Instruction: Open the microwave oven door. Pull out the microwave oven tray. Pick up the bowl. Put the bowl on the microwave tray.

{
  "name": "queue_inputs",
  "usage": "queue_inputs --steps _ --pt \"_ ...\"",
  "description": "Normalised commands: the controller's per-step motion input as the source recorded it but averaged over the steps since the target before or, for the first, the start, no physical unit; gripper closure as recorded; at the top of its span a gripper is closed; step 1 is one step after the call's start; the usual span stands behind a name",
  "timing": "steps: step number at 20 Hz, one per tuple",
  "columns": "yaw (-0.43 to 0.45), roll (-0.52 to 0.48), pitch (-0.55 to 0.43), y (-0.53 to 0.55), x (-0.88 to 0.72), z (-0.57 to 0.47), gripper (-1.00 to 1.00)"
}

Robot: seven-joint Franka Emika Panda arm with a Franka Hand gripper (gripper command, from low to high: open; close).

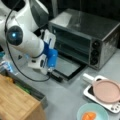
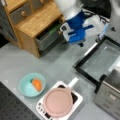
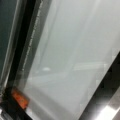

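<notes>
The microwave oven door (image 1: 68, 67) lies folded down flat on the table in front of the silver oven (image 1: 85, 26); its glass also shows in a front view (image 2: 103, 58). My gripper (image 1: 53, 72) hangs over the door's front left corner, by the dark handle edge, and shows in a front view (image 2: 80, 44). The wrist view is filled by the door (image 3: 70, 60) and its black frame, seen from close above. The cavity is dark and I cannot make out the microwave oven tray. The pale teal bowl (image 1: 92, 113), also in a front view (image 2: 32, 85), holds an orange item and stands on the table, apart from the gripper.
A white electric cooktop (image 1: 87, 93) carrying a pink pan (image 1: 107, 90) sits between bowl and oven, and appears in a front view (image 2: 75, 98). A wooden cabinet (image 2: 30, 22) with an open drawer (image 2: 47, 37) stands close behind the arm.
</notes>
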Motion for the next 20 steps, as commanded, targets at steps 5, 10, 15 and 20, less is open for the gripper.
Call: queue_inputs --steps 5,10,15,20 --pt "0.301 0.328 0.005 -0.05 0.07 0.05 -1.00" --pt "0.287 0.409 -0.056 0.00 0.16 -0.06 -1.00" --pt "0.230 0.408 -0.025 0.07 0.17 -0.08 -1.00" --pt "0.258 0.399 -0.058 0.13 0.20 -0.08 -1.00"
